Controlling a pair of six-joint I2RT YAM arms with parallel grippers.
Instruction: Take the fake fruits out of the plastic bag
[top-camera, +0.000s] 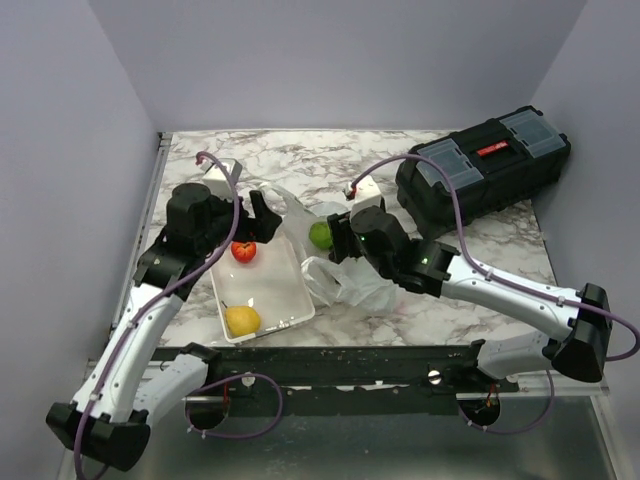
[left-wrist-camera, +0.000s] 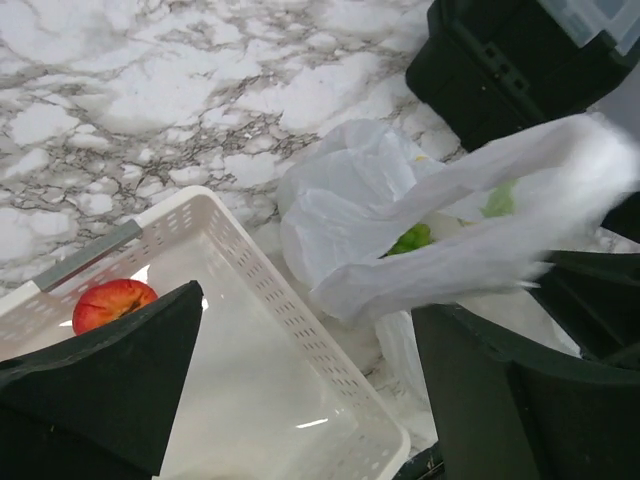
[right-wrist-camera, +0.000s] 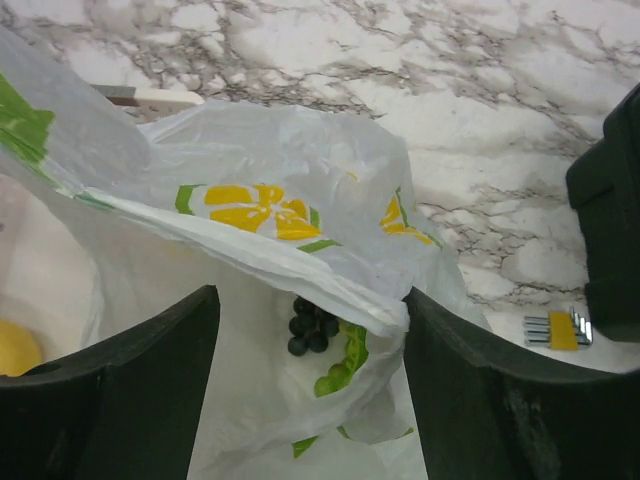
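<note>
The tray (top-camera: 275, 290) is close to the arms. It holds a yellow pear (top-camera: 241, 320) at the near end and a red apple (top-camera: 243, 250) farther back. The bag (top-camera: 360, 285) lies just right of the tray. Dark grapes (right-wrist-camera: 310, 325) and light-green grapes (right-wrist-camera: 345, 365) are inside it. The left gripper (left-wrist-camera: 308, 300) is wide open by the tray's far end. The right gripper (right-wrist-camera: 310, 300) is wide open over the bag. A black box (top-camera: 485, 170) sits far back.
</note>
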